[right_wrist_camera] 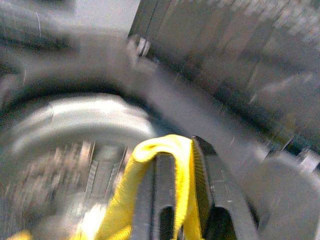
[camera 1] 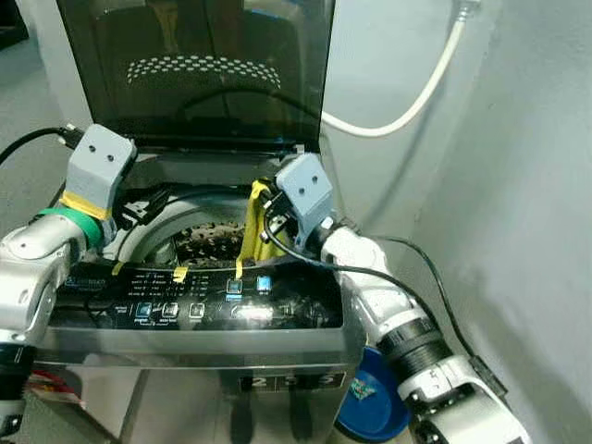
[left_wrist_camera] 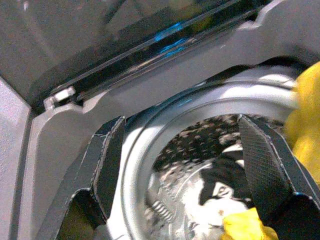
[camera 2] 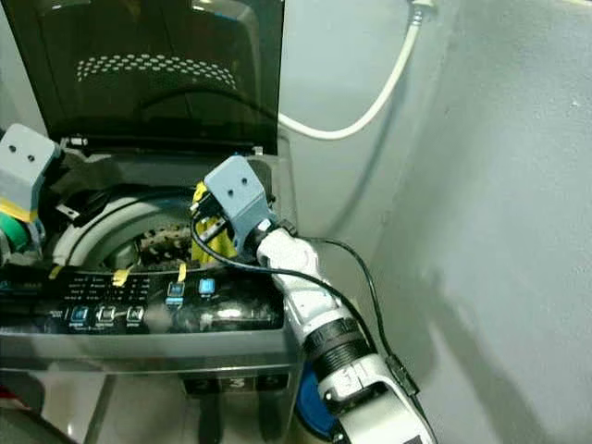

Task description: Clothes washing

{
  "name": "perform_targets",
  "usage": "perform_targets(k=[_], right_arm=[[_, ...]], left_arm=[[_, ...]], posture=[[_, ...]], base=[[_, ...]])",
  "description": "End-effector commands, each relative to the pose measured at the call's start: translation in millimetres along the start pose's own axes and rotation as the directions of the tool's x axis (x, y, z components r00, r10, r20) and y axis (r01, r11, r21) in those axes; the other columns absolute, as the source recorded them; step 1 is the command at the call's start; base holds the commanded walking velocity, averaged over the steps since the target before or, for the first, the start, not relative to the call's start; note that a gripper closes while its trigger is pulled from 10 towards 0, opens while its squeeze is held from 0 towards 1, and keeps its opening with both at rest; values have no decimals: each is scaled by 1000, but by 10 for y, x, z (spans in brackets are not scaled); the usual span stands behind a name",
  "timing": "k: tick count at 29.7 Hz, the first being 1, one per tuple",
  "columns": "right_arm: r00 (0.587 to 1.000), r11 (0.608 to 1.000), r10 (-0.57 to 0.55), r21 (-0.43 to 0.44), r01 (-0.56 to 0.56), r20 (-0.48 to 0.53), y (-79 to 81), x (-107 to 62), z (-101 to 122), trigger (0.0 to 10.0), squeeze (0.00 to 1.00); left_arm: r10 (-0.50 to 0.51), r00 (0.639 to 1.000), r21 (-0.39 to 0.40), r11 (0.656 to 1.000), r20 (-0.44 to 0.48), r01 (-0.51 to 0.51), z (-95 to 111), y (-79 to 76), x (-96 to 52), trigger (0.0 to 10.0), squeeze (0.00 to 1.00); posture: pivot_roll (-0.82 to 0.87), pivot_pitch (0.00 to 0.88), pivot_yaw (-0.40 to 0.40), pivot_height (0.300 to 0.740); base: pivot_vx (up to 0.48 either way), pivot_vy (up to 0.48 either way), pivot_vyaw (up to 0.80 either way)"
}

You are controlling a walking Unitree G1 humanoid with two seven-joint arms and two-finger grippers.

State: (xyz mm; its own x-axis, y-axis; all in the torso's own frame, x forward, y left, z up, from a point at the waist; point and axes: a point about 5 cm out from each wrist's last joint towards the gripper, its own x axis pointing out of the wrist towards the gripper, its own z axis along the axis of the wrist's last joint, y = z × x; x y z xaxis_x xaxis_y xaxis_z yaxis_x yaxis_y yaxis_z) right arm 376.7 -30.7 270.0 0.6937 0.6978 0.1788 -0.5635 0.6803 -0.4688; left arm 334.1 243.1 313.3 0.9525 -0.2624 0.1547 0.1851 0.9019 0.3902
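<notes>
A top-loading washing machine (camera 1: pixel 199 324) stands before me with its dark lid (camera 1: pixel 194 74) raised. My right gripper (camera 1: pixel 262 211) is over the right side of the drum opening (camera 1: pixel 199 242), shut on a yellow cloth (camera 1: pixel 250 227) that hangs down into the drum. In the right wrist view the yellow cloth (right_wrist_camera: pixel 150 175) is pinched between the black fingers (right_wrist_camera: pixel 210 180). My left gripper (camera 1: pixel 139 208) is open over the drum's left rim; its fingers (left_wrist_camera: pixel 107 160) frame the drum, where dark and white laundry (left_wrist_camera: pixel 215 185) lies.
The control panel (camera 1: pixel 199 305) with lit buttons runs along the front edge. A white hose (camera 1: pixel 416 92) curves across the grey wall at right. A blue container (camera 1: pixel 375 398) sits on the floor beside the machine.
</notes>
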Motion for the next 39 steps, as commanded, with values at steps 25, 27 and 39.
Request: perform_targets(k=[25,27,39], right_arm=[[994,975,104,194,-110,43,-281,-660,-102,10000,0],[983,969,104,205,-134,154,-294,-671,42,10000,0],[890,908,-239,415,63,387,-429,-626,410,10000,0]], left_arm=[[-180,984,-226,958,-2,175,-14,-357,-208,10000,0],[-233,967,-103,964,107,244,158,-414,-249,10000,0],[-23,938,24,1000,346,15,572,-378,-190,10000,0]], posture=[[44,138,64,740],[47,135,65,740],[56,129,66,740]], base=[[0,0,0],[0,0,0],[0,0,0]])
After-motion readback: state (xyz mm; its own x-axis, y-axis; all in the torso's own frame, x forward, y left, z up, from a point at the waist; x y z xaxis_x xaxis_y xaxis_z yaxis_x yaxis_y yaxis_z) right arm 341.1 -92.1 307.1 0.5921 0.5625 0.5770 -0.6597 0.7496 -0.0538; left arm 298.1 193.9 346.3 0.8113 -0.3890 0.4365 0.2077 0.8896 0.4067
